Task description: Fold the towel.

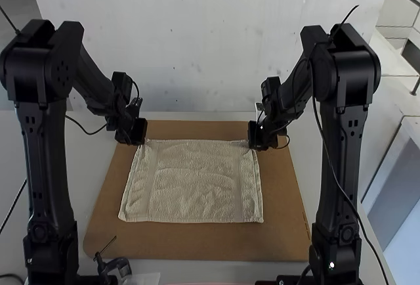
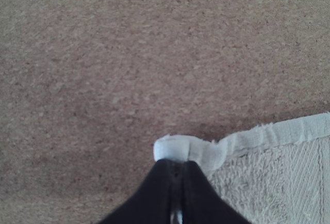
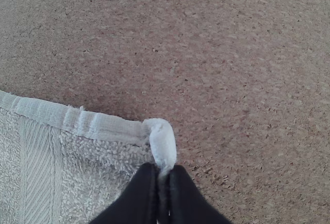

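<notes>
Beige towel (image 1: 193, 183), corners pinched in left end effector (image 2: 177, 168) and right end effector (image 3: 164, 172), needs even lifting, edge taut between them.

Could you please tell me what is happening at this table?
The robot's left gripper and right gripper are each pinching one far corner of a light towel. The towel lies spread on a brown board, with no fold made in it yet.
</notes>
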Controlling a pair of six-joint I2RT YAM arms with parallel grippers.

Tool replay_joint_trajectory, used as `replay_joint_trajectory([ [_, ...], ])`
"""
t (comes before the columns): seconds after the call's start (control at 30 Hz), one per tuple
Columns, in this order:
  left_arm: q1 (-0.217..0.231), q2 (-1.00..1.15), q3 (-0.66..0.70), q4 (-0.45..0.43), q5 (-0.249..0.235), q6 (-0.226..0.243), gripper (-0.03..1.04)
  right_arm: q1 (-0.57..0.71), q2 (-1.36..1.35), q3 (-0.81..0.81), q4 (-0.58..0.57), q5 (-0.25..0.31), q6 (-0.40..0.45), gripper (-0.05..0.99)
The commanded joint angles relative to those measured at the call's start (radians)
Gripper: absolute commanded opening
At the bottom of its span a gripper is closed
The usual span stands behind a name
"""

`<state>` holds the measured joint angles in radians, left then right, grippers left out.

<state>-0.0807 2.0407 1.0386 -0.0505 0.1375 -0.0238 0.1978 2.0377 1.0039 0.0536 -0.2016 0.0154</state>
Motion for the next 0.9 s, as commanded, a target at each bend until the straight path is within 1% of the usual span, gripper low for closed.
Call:
replay_joint_trajectory([
  [0.0, -0.033, 0.012, -0.003, 0.001, 0.047, 0.001, 0.02, -0.006, -0.028, -0.03, -0.017, -0.035, 0.015, 0.02],
  [0.23, -0.03, -0.053, -0.023, -0.002, 0.05, 0.005, 0.02, -0.005, -0.068, -0.031, -0.02, -0.035, 0.02, 0.02],
  [0.37, -0.03, -0.086, -0.035, -0.008, 0.051, 0.019, 0.02, 0.0, -0.097, -0.036, -0.026, -0.036, 0.024, 0.02],
  [0.43, -0.025, -0.102, -0.043, -0.011, 0.051, 0.022, 0.02, 0.0, -0.119, -0.039, -0.028, -0.044, 0.031, 0.02],
  [0.73, -0.004, -0.178, -0.068, -0.029, 0.05, 0.032, 0.01, 0.002, -0.169, -0.045, -0.051, -0.044, 0.037, 0.02],
  [0.87, -0.001, -0.228, -0.095, -0.037, 0.051, 0.044, 0.01, 0.002, -0.201, -0.059, -0.057, -0.044, 0.037, 0.02],
])
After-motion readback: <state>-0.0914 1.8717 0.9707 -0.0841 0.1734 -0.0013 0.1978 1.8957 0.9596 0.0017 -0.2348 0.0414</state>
